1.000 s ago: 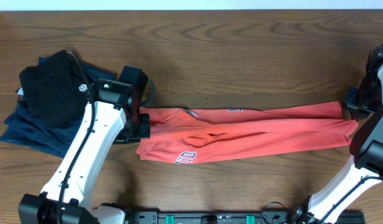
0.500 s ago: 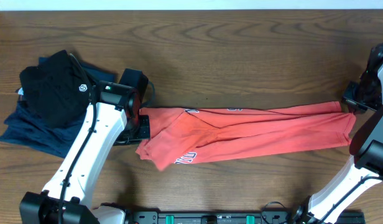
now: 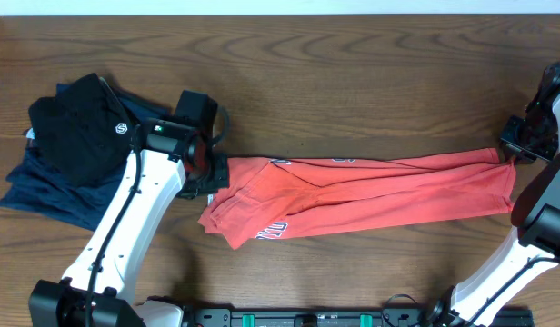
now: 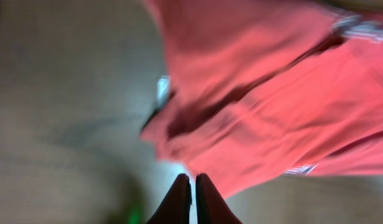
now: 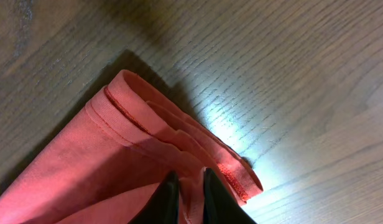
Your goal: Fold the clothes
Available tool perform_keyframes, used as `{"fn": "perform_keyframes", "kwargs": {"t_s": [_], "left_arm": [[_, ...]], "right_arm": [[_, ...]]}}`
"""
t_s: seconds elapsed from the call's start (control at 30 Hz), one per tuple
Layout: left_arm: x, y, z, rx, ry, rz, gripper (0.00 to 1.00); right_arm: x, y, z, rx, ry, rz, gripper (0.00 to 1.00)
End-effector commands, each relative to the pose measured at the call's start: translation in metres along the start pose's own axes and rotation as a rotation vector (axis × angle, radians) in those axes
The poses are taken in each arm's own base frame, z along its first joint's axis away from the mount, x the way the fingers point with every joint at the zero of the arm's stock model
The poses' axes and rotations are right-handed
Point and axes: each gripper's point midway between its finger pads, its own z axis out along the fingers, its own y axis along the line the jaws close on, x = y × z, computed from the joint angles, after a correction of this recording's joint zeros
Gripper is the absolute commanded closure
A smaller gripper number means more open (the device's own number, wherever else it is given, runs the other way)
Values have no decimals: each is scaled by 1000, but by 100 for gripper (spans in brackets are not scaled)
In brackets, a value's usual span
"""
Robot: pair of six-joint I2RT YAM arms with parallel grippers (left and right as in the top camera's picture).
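Coral-red cotton T-shirt (image 3: 371, 195) lies across the middle of the brown wooden table (image 3: 353, 73) as a long, narrow band running left to right. Its dark-and-white printed lettering (image 3: 271, 229) peeks out along the near edge at the left. As I judge it, the lengthwise folds are done, since the right wrist view shows several stitched layers stacked flat at the hem (image 5: 135, 124). The left end is rumpled and bunched rather than square. The left gripper (image 4: 193, 180) has its jaws together right at that rumpled end, though the blurred wrist view may hide whether any cloth is pinched. The right gripper (image 5: 188, 183) sits at the opposite end, jaws a little apart and astride the corner of the hem. What seems left is to smooth the left end and fold the band crosswise into a compact packet. Farther back on the left, apart from the shirt, a crumpled black garment with a small white logo (image 3: 75, 127) rests on a folded navy blue garment (image 3: 44, 195).
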Motion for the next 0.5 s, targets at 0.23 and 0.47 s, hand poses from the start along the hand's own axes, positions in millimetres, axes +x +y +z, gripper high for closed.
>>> {"fn": "perform_keyframes", "kwargs": {"t_s": [0.23,0.47], "left_arm": [[-7,-39,16,66,-25,98,83],[-1,-54,36,52,27,146,83]], "right_arm": [[-5,4,3,-11,-16,10,77],[-8,8,2,-17,-31,4,75]]}}
